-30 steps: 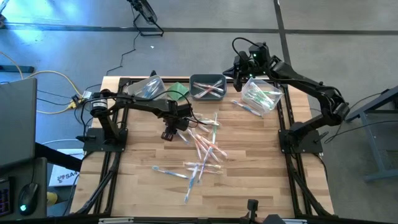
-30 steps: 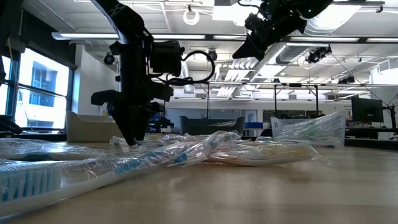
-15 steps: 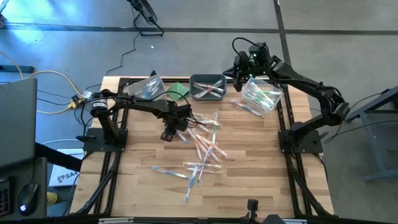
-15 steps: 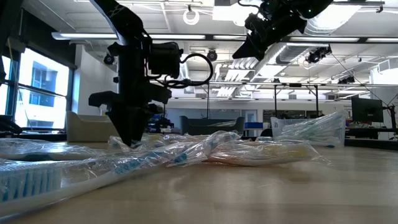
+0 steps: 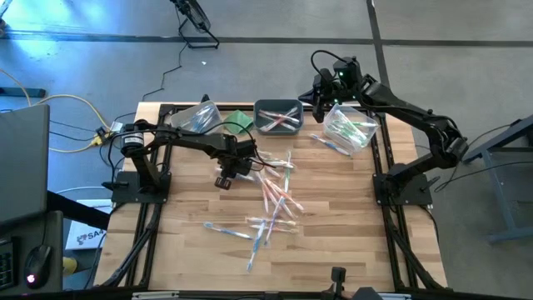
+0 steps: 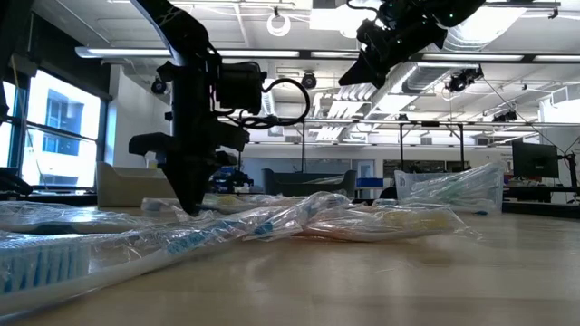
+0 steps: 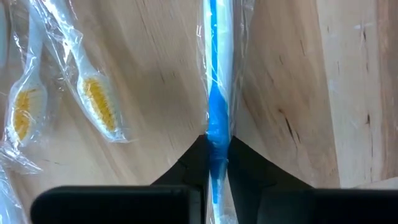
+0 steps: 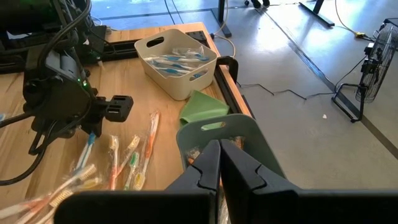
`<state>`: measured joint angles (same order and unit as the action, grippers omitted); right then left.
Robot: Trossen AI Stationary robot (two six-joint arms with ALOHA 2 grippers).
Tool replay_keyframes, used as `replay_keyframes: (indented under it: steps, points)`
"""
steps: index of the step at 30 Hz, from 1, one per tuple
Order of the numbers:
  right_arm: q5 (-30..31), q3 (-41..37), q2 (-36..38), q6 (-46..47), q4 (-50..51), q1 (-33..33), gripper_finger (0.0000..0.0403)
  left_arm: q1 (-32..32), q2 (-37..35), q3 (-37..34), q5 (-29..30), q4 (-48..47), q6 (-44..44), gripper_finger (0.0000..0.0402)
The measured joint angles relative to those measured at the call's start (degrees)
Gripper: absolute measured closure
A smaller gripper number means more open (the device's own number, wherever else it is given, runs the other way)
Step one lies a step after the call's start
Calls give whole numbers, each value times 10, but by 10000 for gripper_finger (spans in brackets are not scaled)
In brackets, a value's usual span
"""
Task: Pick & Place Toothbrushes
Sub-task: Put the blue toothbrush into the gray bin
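Several wrapped toothbrushes (image 5: 275, 196) lie scattered on the wooden table's middle. At the pile's left side my left gripper (image 5: 226, 177) points straight down, shut on a blue toothbrush (image 7: 216, 62) in a clear wrapper. Two orange-bristled toothbrushes (image 7: 93, 102) lie flat beside it. My right gripper (image 5: 319, 107) hangs shut and empty above the far edge, beside the grey bin (image 5: 279, 117). My left gripper pinches the blue toothbrush's handle at its blue part (image 7: 217, 134) between its two fingers (image 7: 193, 163), wrapper and all. The fingers come from above, pointing down, and lie across the handle. The toothbrush lies along the tabletop; whether it is lifted clear, I cannot tell.
Along the far edge stand a white bin (image 5: 197, 117) holding blue toothbrushes, a folded green cloth (image 5: 241, 123), the grey bin with toothbrushes, and a clear bin (image 5: 350, 129) with more. Bare wood lies toward the near edge and the left side.
My left gripper has stayed over the same spot and its fingers have shut on the blue toothbrush. In the low view the wrapper beside the fingers has shifted a little.
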<state>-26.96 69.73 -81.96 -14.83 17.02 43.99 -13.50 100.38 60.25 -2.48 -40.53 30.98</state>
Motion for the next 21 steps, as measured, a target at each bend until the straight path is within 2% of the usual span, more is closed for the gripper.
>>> replay_keyframes:
  steps: [7, 15, 21]
  points:
    - [0, 0, 0, 0, 0, 0, 398, 0, 0, 0, -2, -19, -30, 368]
    - [0, 0, 0, 0, 0, 0, 398, 0, 0, 3, -1, -96, -33, 376]
    - [0, 0, 0, 0, 0, 0, 399, 0, 0, 37, 13, -161, -33, 377]
